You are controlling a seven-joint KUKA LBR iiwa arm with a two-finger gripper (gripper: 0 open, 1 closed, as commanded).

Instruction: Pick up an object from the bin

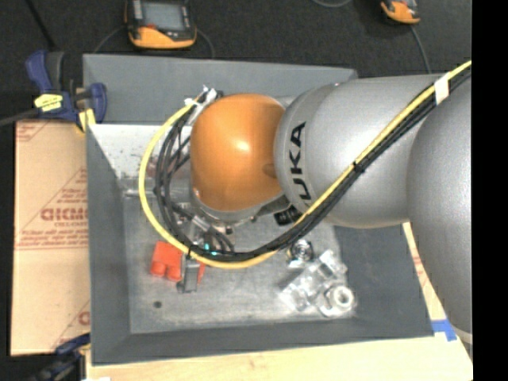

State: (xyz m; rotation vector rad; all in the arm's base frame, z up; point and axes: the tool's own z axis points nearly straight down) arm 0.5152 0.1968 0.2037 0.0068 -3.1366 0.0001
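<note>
My gripper (189, 275) hangs low over the bin floor at the lower left, under the orange wrist cover. A grey fingertip shows beside a red-orange block (164, 259), against its right side. Whether the block sits between the fingers I cannot tell. To the right on the bin floor lies a cluster of clear and silvery small parts (317, 286), apart from the gripper.
The arm and its orange cover, with yellow and black cables, span the middle and right of the bin and hide the floor beneath. A small dark speck (157, 304) lies on the floor below the block.
</note>
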